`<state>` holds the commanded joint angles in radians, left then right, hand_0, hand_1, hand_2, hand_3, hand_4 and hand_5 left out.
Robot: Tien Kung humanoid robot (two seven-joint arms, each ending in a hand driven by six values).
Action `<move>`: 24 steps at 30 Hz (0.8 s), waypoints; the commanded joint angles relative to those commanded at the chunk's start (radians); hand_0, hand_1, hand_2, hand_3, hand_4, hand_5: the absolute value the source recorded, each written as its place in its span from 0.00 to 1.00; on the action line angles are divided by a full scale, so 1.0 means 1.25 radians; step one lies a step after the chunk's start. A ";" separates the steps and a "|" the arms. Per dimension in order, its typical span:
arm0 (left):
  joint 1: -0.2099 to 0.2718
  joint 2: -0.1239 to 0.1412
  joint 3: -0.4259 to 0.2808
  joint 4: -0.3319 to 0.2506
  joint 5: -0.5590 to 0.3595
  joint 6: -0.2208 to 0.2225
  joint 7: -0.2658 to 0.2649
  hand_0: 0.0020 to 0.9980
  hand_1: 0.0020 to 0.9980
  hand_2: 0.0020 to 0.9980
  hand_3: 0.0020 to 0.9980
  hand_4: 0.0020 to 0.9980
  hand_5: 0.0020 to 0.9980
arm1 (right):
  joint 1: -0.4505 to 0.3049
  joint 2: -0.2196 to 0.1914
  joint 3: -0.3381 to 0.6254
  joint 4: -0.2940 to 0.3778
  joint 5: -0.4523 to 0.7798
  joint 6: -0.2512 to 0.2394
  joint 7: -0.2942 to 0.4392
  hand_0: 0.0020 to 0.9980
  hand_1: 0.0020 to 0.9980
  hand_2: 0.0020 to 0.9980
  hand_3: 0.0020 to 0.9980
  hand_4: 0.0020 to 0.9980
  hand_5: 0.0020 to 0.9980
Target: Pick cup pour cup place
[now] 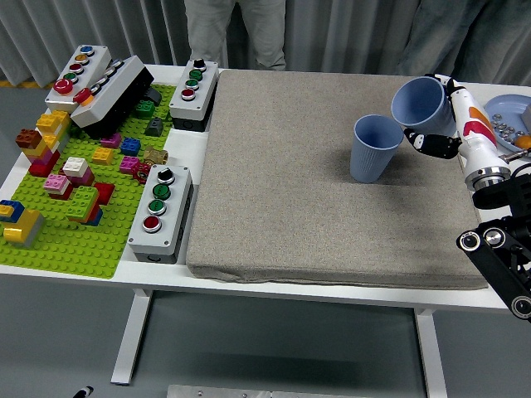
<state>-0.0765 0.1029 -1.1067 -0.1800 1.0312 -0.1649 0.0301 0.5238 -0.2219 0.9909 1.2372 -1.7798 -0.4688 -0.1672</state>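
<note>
A: Right hand (448, 124) is coming in from the right edge, fingers clamped around a blue cup (419, 103). A black thumb is showing under the cup wall, white and orange finger along its far side.

B: Cup attitude?

A: It is tilting, mouth leaning toward the left and down, over the second blue cup (373, 148). Lifted off the mat, rim just beside and above the standing cup's rim. Cannot tell if the two are touching.

B: And the standing cup?

A: It is sitting upright on the grey mat (332, 207), right of centre, mouth open upward, casting a shadow to its left. Contents are not visible in either cup.

B: Left hand?

A: Just a fingertip showing at the bottom edge, left of centre. The right arm's black joints are showing at the lower right corner.

B: What else is lying about?

A: The mat is covering most of the white table (207, 286). At the far right, a plate (510, 112) with small items, too small to identify. Left of the mat, a green baseplate (58, 240) is carrying coloured bricks. A grey button box (160, 211) is lying between baseplate and mat, another button box (193, 85) at the mat's far left corner, two more boxes at the table's far left corner. A person (235, 31) in light trousers is standing at the far side, hands out of frame.
</note>
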 joint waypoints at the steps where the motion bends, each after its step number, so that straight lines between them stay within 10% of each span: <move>1: 0.000 0.000 -0.001 0.000 0.000 0.000 0.000 0.84 0.81 0.89 0.81 0.64 1.00 | 0.002 0.001 -0.003 -0.001 -0.009 0.000 -0.002 0.84 0.74 0.66 0.76 0.82 0.20; 24: 0.003 0.001 -0.004 0.000 0.004 0.001 0.001 0.84 0.81 0.89 0.81 0.64 1.00 | 0.009 0.004 -0.014 0.006 -0.143 0.016 -0.043 0.84 0.73 0.66 0.75 0.82 0.21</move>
<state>-0.0724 0.1038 -1.1111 -0.1800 1.0356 -0.1642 0.0310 0.5345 -0.2164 0.9739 1.2452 -1.9586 -0.4484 -0.2208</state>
